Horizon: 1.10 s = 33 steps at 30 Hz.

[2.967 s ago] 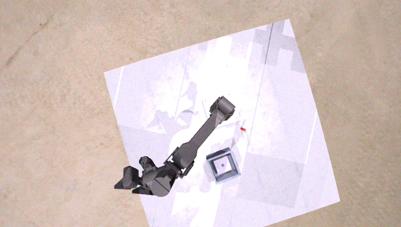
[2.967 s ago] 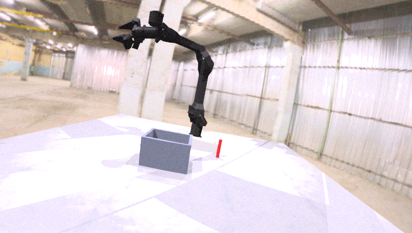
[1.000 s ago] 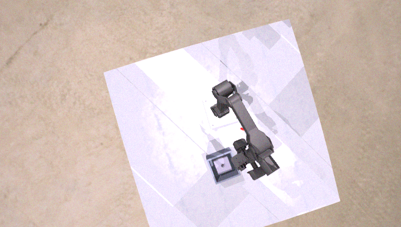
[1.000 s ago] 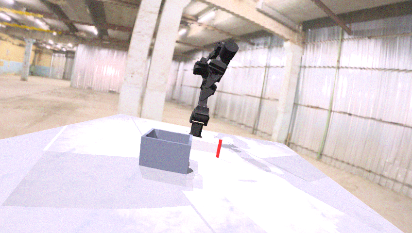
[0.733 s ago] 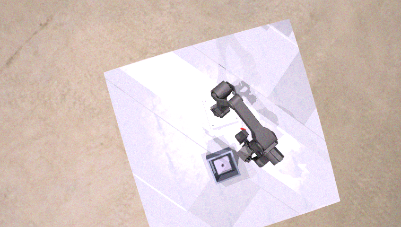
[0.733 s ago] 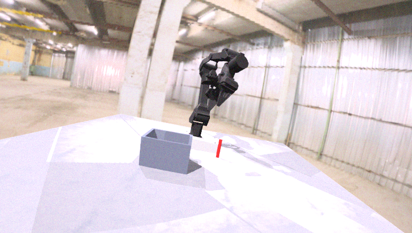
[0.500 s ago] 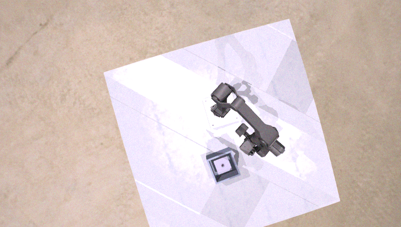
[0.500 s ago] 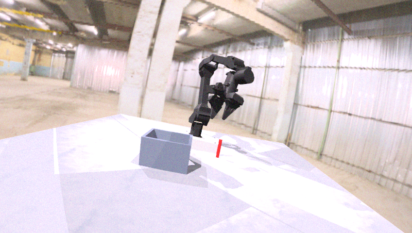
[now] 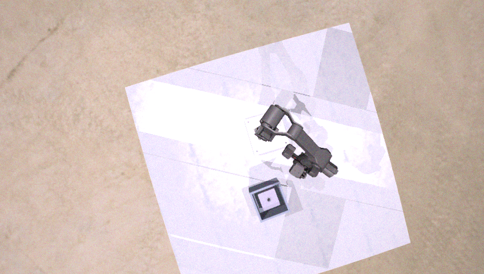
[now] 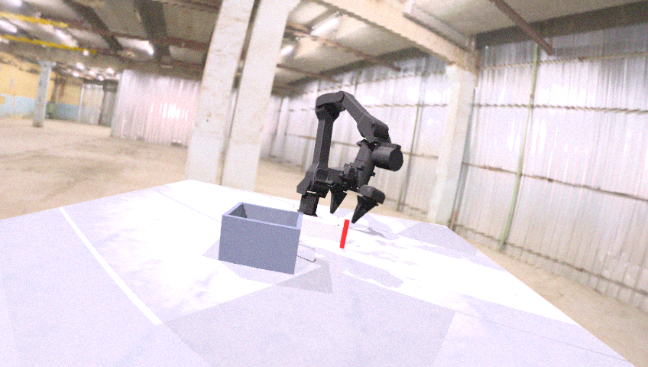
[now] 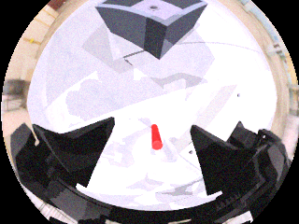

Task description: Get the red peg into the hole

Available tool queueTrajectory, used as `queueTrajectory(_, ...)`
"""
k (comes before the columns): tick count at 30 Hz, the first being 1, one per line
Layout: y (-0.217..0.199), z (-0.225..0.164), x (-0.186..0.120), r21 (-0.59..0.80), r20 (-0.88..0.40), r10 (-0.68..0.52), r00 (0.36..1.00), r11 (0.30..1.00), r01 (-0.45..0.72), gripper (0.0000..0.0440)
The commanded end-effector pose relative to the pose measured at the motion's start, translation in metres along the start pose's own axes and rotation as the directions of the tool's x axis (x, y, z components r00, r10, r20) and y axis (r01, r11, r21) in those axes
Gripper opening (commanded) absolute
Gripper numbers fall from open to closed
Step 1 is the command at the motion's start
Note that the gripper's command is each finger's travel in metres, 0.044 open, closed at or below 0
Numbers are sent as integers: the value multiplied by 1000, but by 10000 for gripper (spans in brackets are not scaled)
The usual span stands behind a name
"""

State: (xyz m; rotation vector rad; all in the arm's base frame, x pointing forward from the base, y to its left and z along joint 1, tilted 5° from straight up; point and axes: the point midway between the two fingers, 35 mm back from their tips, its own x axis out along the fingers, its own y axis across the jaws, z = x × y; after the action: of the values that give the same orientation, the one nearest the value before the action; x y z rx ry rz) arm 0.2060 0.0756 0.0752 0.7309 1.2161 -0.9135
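My claw (image 9: pixel 293 160) (image 10: pixel 343 218) (image 11: pixel 153 124) is open wide with nothing in it, and the red peg (image 10: pixel 345 233) (image 11: pixel 156 137) stands on the table (image 9: pixel 210 135) (image 10: pixel 254 313) (image 11: pixel 126 93) outside the box (image 9: pixel 274 216) (image 10: pixel 259 241) (image 11: pixel 156 39), so I think grabbing, carrying and pushing it into the hole (image 9: pixel 268 199) (image 11: pixel 153 7) are all left.

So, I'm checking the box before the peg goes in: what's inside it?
Inside the box, a pale plate with one dark hole shows. What lies beneath the plate is covered.
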Motion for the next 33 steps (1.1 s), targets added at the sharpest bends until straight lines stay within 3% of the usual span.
queueTrajectory(1, -2, -8, 19, -23, -9, 2, 1000, 1000, -3, 440)
queueTrajectory(10, 0, -23, 52, -42, -25, 49, 998, 998, -50, 420)
queueTrajectory(26, -4, -32, 56, -78, -134, 21, 991, 996, -32, 10)
queueTrajectory(33, 3, -15, 42, -116, -76, 57, 995, 991, -65, 0)
